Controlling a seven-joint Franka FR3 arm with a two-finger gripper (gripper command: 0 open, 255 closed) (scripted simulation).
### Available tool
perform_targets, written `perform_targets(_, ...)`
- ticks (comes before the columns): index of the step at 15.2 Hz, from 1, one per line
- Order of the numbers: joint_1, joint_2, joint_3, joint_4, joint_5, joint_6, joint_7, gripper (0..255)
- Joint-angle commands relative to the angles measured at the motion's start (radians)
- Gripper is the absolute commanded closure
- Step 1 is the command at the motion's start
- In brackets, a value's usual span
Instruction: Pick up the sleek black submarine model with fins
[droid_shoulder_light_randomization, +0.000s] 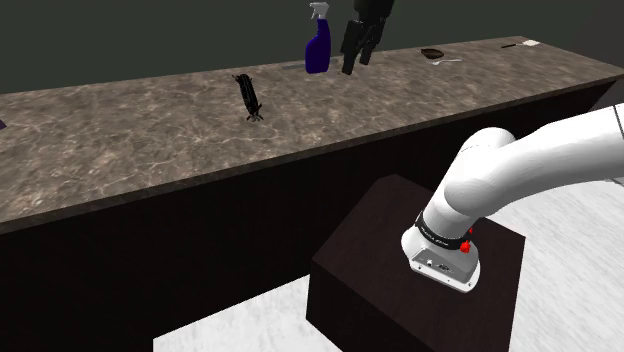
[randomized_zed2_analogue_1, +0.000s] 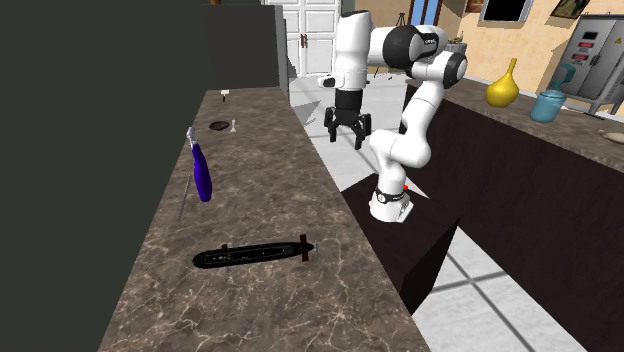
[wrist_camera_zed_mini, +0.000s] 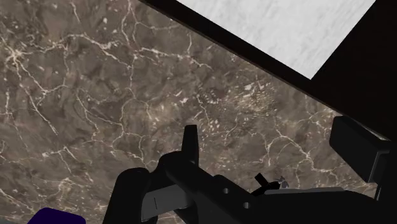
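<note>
i'm finding no words or numbers i can read here; the small mark on the arm's base (droid_shoulder_light_randomization: 445, 262) and the panels on the grey cabinet (randomized_zed2_analogue_1: 597, 48) are staying illegible.

The shoulder view's top edge crops the gripper (droid_shoulder_light_randomization: 357, 58); a dark round thing (droid_shoulder_light_randomization: 432, 53) and a pale piece (droid_shoulder_light_randomization: 450, 61) near the worktop's (droid_shoulder_light_randomization: 150, 130) far end are too small to identify.

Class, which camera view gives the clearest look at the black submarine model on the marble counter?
The second exterior view: the submarine model lies side-on, showing its whole hull and tail fins. The shoulder view shows it foreshortened, nearly end-on. In the wrist view I cannot tell it from other dark shapes.
</note>
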Motion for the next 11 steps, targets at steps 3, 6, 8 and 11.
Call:
perform_targets(3, -0.006, 0.073, 0.027, 0.028, 0.014, 0.038, 0.058, 0)
perform_targets(6, -0.016, 0.187, 0.064, 0.082, 0.03, 0.089, 0.144, 0)
perform_targets(8, -0.023, 0.266, 0.086, 0.125, 0.035, 0.117, 0.2, 0)
perform_targets(11, -0.034, 0.386, 0.114, 0.201, 0.036, 0.152, 0.284, 0)
